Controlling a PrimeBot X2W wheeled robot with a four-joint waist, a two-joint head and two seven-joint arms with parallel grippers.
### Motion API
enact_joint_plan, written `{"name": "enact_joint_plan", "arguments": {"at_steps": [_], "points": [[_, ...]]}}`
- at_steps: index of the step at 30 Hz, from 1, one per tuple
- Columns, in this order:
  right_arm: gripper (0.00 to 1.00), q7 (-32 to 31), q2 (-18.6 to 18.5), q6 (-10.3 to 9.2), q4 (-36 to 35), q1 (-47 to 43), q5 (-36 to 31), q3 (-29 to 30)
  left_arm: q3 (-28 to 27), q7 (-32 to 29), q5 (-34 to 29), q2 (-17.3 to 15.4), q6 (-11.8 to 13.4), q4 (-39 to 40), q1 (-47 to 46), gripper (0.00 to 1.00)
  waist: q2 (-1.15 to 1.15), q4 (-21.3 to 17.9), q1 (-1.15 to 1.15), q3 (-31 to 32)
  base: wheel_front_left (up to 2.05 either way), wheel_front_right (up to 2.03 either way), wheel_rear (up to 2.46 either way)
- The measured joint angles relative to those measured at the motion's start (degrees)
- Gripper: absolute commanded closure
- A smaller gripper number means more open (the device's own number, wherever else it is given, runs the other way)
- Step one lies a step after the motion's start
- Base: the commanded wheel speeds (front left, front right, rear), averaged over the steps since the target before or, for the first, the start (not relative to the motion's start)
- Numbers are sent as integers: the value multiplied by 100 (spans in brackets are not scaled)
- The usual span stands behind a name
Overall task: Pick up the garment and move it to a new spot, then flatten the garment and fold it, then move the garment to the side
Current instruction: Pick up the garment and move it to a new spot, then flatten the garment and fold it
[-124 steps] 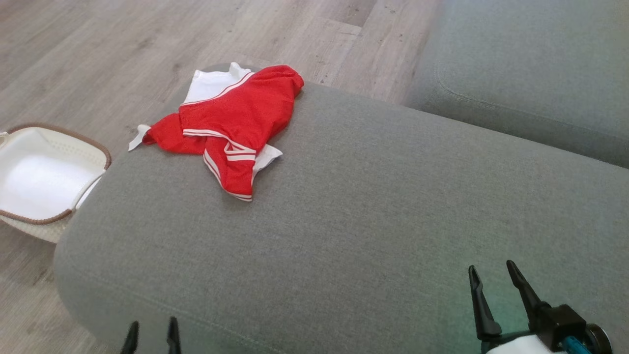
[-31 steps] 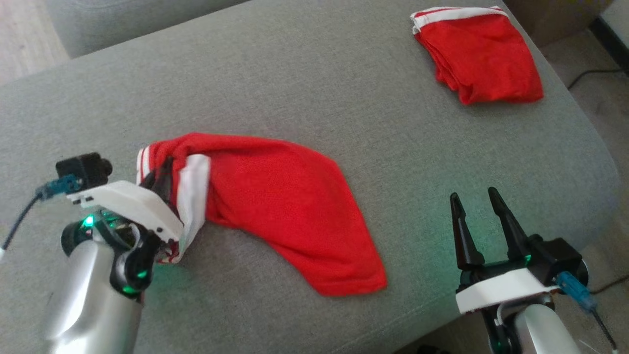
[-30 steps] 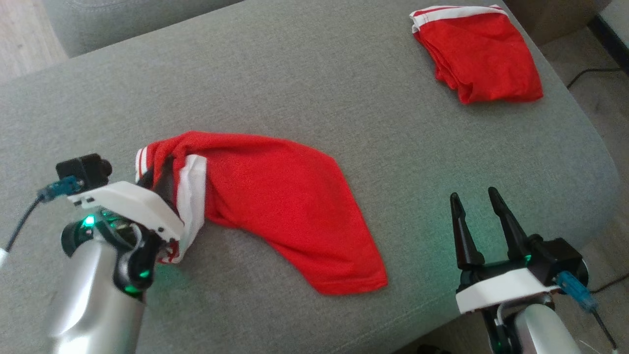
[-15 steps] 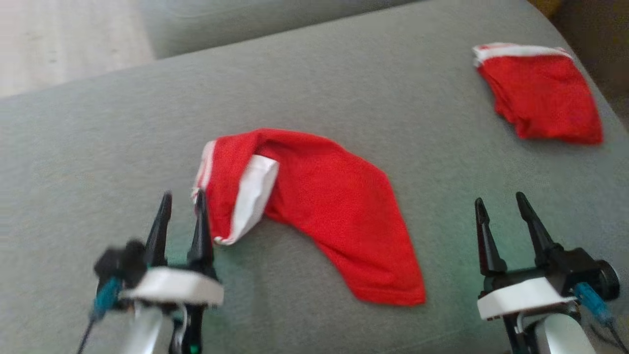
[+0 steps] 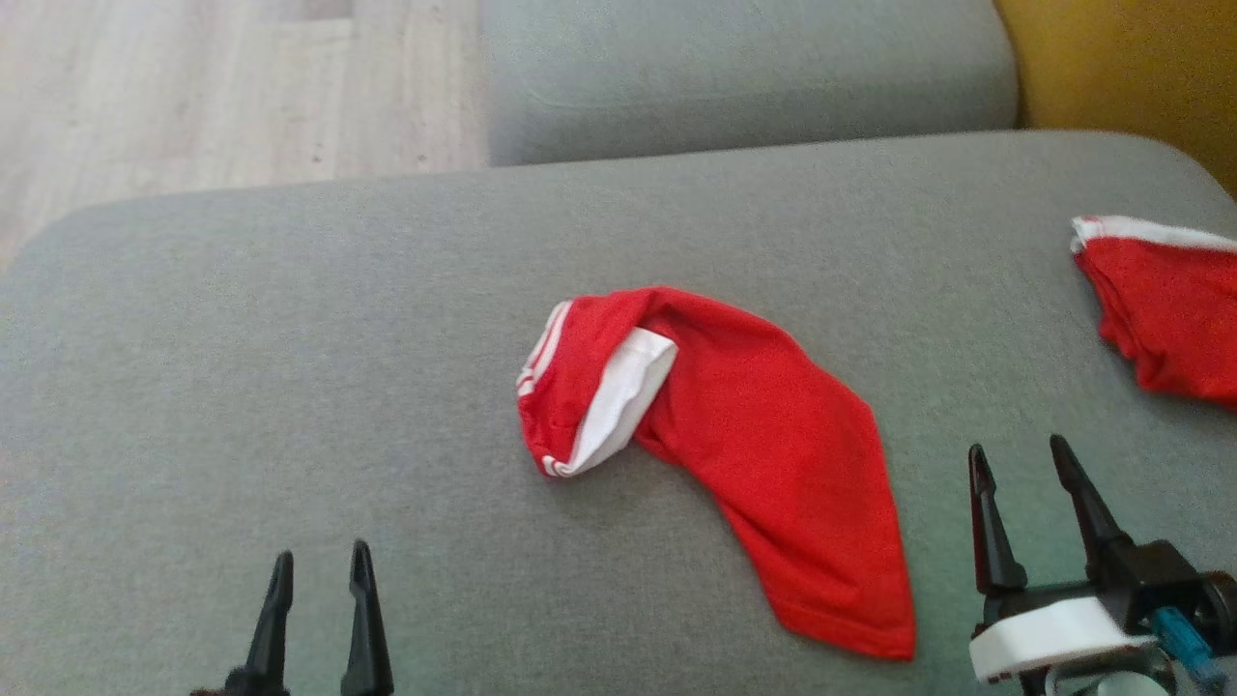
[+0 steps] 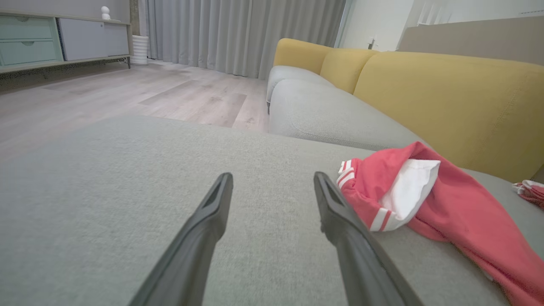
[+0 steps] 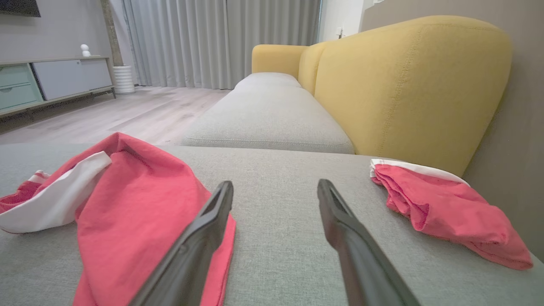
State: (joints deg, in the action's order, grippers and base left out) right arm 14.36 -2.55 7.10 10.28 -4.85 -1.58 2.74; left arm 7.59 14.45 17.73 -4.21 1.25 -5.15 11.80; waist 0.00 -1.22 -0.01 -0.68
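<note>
The garment (image 5: 773, 454) lies around the middle of the grey cushion (image 5: 242, 367), free of both arms; it is a long red shape, bunched and rolled over at its far-left end, where a white panel and striped trim show, and tapering to a flat corner at its near-right end; its long axis runs on a diagonal from far left to near right.

The left gripper (image 5: 321, 551) sits at the near-left edge of the cushion with its fingers spread and nothing between them; the garment lies to its right and farther off, and in the left wrist view the striped end (image 6: 361, 199) shows just past the right-hand finger. The right gripper (image 5: 1017, 445) is at the near right, likewise spread and empty; the garment's tapered corner is just to its left, and in the right wrist view the red cloth (image 7: 140, 212) runs up against its left-hand finger.

A second red garment (image 5: 1160, 319) lies folded at the right edge of the cushion, well apart from the first, with the yellow backrest (image 5: 1121, 68) beyond it.

By my reading, the moving step is done and flattening comes next; each arm has an end on its own side, the right one being the closer; the rolled far-left end looks the part most in need of spreading.
</note>
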Motion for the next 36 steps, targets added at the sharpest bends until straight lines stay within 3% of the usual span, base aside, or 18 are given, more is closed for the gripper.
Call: {"name": "enact_joint_plan", "arguments": {"at_steps": [10,36], "points": [[0,0,0,0,186,-81,188,-78,-374,0,-475,86,-431,256,385,0,0,198,1,148,0,0,0],[0,0,0,0,272,-182,412,-242,-370,0,-466,93,-535,163,511,0,0,66,1,148,0,0,0]]}}
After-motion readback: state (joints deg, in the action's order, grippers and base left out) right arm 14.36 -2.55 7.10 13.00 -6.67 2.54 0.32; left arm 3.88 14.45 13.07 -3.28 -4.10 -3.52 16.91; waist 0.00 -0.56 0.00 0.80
